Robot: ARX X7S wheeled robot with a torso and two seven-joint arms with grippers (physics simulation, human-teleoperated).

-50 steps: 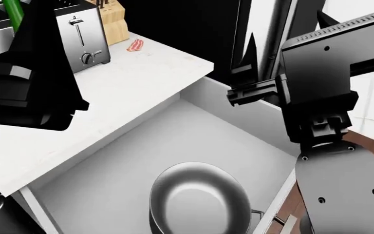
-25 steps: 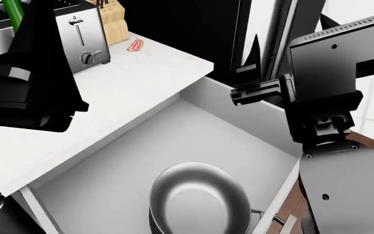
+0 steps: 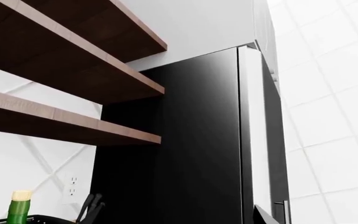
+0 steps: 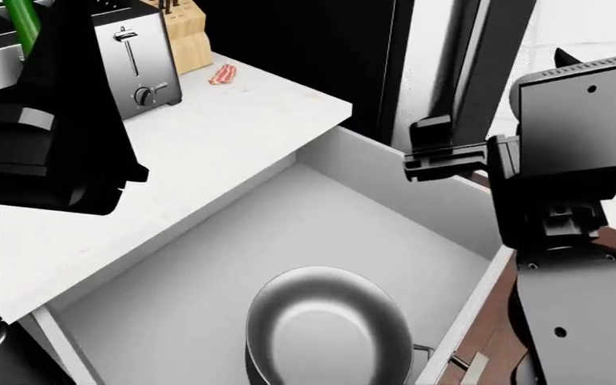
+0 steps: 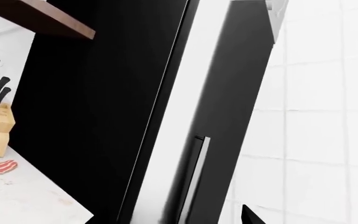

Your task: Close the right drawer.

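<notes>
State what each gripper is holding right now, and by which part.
Neither gripper is holding anything. The wrist views show nothing between either gripper's fingers. In the head view the right arm hangs above the open right drawer, apart from it; the left arm is over the counter.

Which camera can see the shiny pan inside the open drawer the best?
The head view. It looks down into the open right drawer, where the steel pan lies near the front. Neither wrist view shows the pan at all; both point up at the black fridge and the wall.

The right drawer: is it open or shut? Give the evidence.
Open. The right drawer is pulled out from under the countertop, exposing its grey inside and a steel pan.
</notes>
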